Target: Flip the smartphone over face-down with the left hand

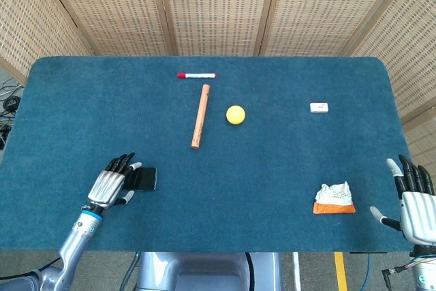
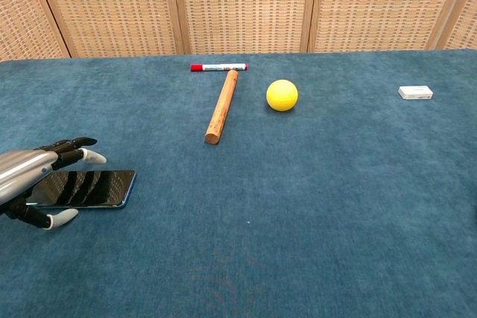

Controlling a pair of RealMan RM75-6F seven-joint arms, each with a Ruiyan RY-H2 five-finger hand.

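A black smartphone lies flat with its glossy screen up at the table's front left, also seen in the head view as the smartphone. My left hand hovers over its left end with fingers spread, covering part of it; in the chest view the left hand casts finger reflections on the screen, and no grip shows. My right hand stays open at the front right edge, away from everything.
A wooden rod, a red marker and a yellow ball lie mid-table at the back. A white eraser sits far right, and a crumpled orange-white wrapper near the right hand.
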